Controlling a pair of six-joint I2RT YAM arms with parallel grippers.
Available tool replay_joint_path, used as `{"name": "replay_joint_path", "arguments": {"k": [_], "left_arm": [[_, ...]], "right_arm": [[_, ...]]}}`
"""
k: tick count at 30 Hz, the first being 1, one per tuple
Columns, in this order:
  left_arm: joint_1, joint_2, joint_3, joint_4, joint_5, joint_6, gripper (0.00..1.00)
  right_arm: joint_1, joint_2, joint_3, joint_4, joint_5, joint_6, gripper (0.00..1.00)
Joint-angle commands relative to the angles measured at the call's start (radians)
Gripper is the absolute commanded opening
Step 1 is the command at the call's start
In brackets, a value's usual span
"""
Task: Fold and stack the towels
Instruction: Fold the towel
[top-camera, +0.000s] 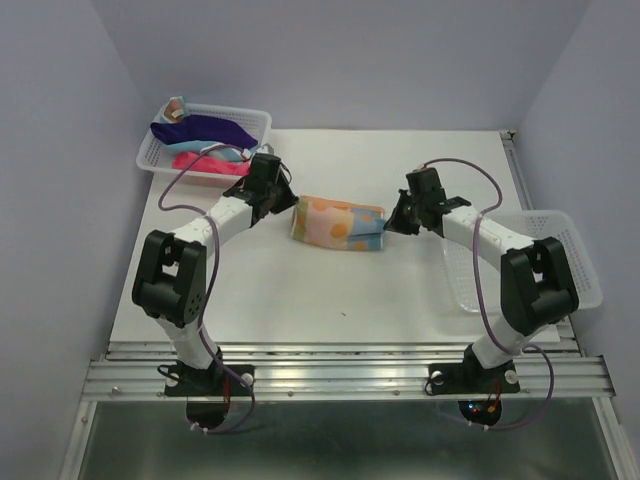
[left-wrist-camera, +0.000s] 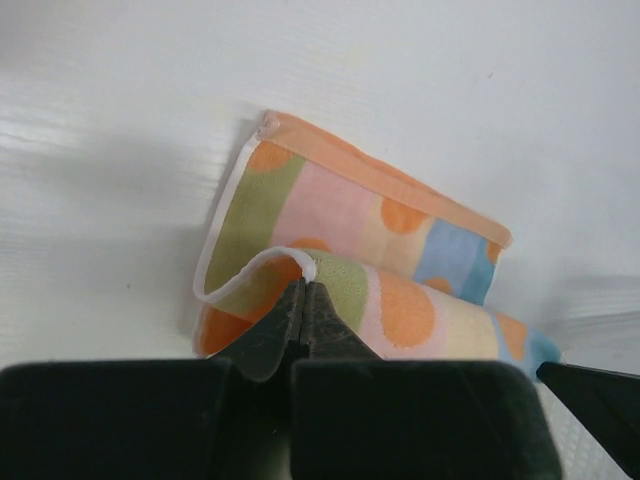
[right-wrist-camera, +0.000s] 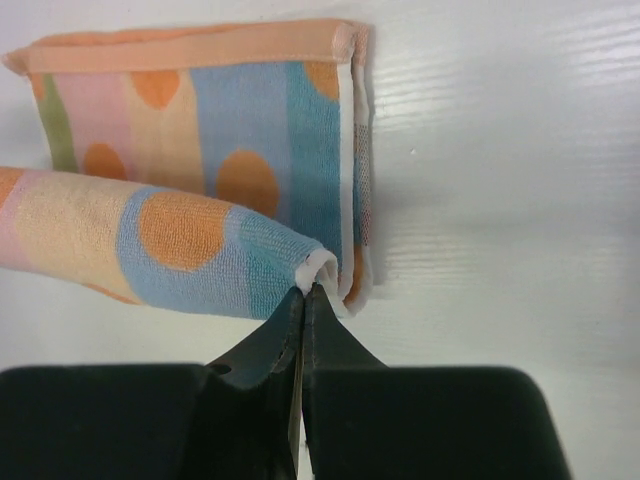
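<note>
Left tool (top-camera: 287, 208) and right tool (top-camera: 390, 226) are each pinched shut on one end of the patterned towel (top-camera: 338, 222), mid-worktop (top-camera: 330, 295). At the far left corner, a basket (top-camera: 262, 120) holds the other towels (top-camera: 205, 128).

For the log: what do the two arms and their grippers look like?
The left arm and right arm have white links, bulky black joints and a thin purple cable looping alongside. The left gripper and right gripper are black blocks with dark tapering fingers.
</note>
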Motion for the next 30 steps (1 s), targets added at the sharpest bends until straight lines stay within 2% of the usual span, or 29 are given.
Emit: {"name": "replay_joint_path", "arguments": {"k": [1,14,17,26,28,30], "left_arm": [[0.018,0.041,0.104,-0.004,-0.02,0.034,0.0],[0.041,0.224,0.298,-0.038,-0.029,0.056,0.0],[0.042,0.271,0.353,-0.054,-0.087,0.056,0.0],[0.048,0.362,0.454,-0.068,-0.126,0.057,0.0],[0.05,0.393,0.491,-0.07,-0.13,0.066,0.0],[0.053,0.428,0.548,-0.09,-0.123,0.077,0.19]], "right_arm": [[-0.022,0.038,0.096,0.027,-0.03,-0.037,0.01],[-0.052,0.192,0.228,0.049,-0.005,-0.048,0.01],[-0.058,0.225,0.259,0.075,-0.001,-0.053,0.01],[-0.083,0.322,0.342,0.086,0.013,-0.045,0.06],[-0.095,0.339,0.36,0.104,0.025,-0.042,0.11],[-0.108,0.376,0.395,0.103,0.018,-0.042,0.2]]}}
